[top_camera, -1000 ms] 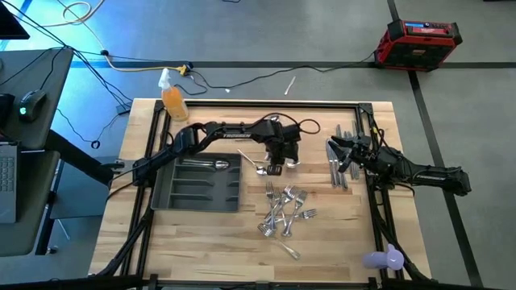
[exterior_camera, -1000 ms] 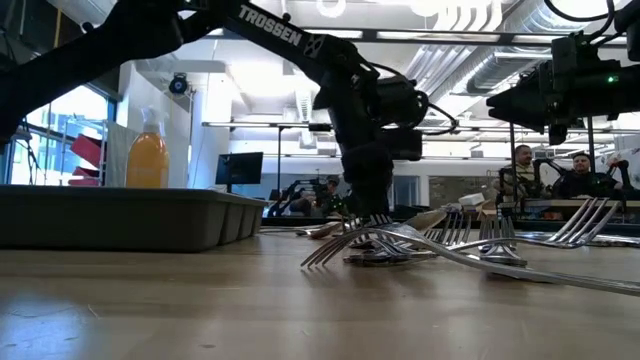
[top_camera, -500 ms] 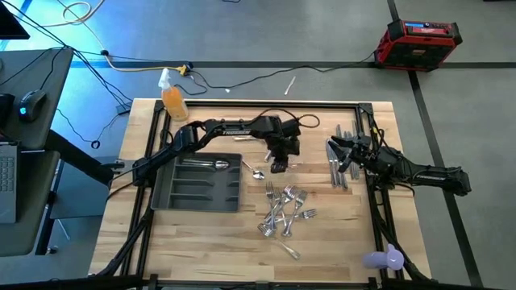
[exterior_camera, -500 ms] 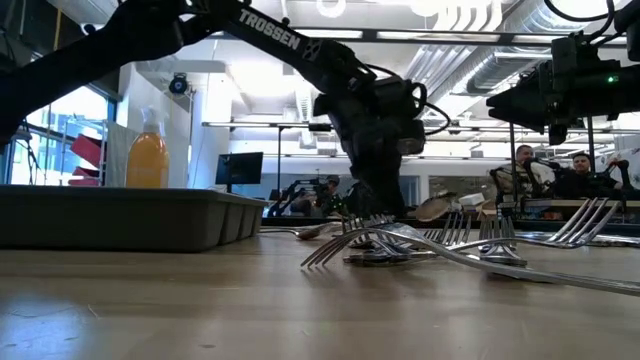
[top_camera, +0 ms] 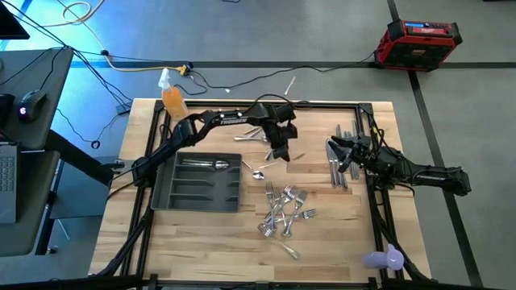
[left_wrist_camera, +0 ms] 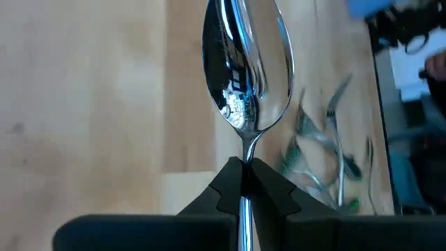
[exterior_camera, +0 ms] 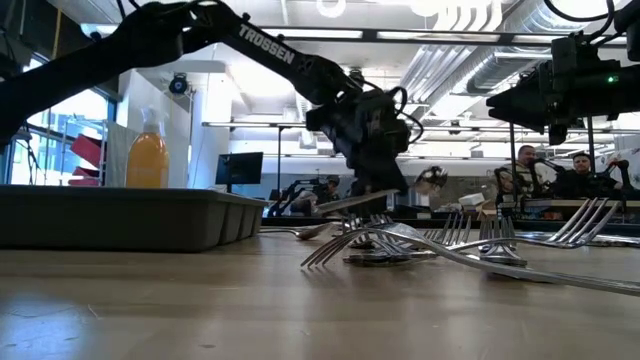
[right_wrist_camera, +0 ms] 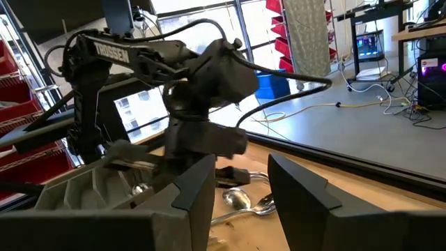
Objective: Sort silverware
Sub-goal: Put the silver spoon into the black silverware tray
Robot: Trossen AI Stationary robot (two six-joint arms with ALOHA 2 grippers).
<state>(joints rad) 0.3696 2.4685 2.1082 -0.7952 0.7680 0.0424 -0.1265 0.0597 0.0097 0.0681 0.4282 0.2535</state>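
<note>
My left gripper (top_camera: 280, 151) hangs above the table's middle, nearer the far edge, shut on a shiny spoon (left_wrist_camera: 245, 70). In the low view that spoon (exterior_camera: 350, 203) is off the wood. Another spoon lies on the table just near and left of it, and one lies in the dark grey tray (top_camera: 197, 182). A heap of forks (top_camera: 285, 212) lies nearer the front. My right gripper (right_wrist_camera: 240, 195) is open and waits at the table's right, by a row of knives (top_camera: 337, 167). My left gripper pinches the spoon's neck (left_wrist_camera: 243, 155), just behind the bowl, between its two fingertips (left_wrist_camera: 224, 187). The spoon lies across the fingers, and the bowl sticks out on one side. The spoon is lifted clear of the table and lies roughly level.
An orange spray bottle (top_camera: 172, 98) stands at the far left corner. A black metal frame (top_camera: 266, 105) runs around the tabletop. A purple object (top_camera: 384, 258) sits at the near right corner. Bare wood shows along the near edge.
My left gripper has risen and moved toward the far edge, turning somewhat as it went. The spoon it holds has come up off the table with it, and the loose spoon near the tray has shifted a little. My right arm has kept still.
</note>
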